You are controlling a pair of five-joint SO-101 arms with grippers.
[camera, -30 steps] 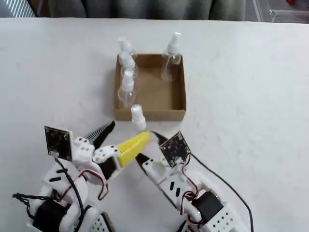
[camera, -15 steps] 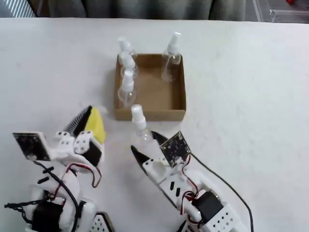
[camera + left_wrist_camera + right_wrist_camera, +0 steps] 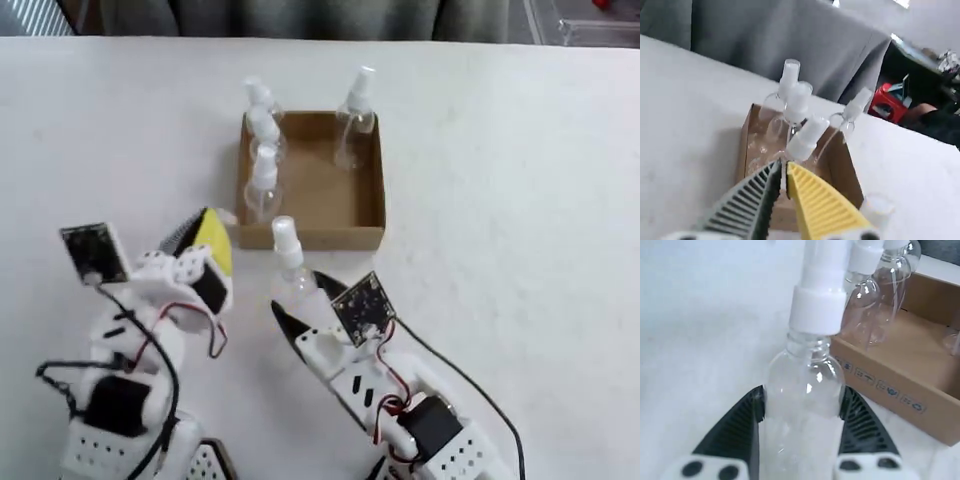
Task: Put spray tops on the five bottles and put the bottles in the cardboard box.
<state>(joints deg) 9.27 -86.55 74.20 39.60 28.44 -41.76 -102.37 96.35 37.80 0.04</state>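
The cardboard box (image 3: pixel 375 205) holds several clear bottles with white spray tops: three along its left wall (image 3: pixel 263 170) and one in the far right corner (image 3: pixel 355 115). Just in front of the box stands a fifth bottle (image 3: pixel 287 250) with its spray top on, and my right gripper (image 3: pixel 300 298) is shut on its body. The right wrist view shows that bottle (image 3: pixel 802 385) upright between the black fingers (image 3: pixel 740 425). My left gripper (image 3: pixel 204 218) is to the left of it, shut and holding nothing; its black and yellow fingers (image 3: pixel 810 200) meet in front of the box (image 3: pixel 745 140).
White table (image 3: pixel 520 200) all around, with free room left and right of the box. A dark cloth (image 3: pixel 765 35) hangs behind the table's far edge. The two arm bases sit apart at the near edge.
My left gripper has pulled away from the fifth bottle's spray top to the left and shut. The right gripper has kept still with the bottle in it.
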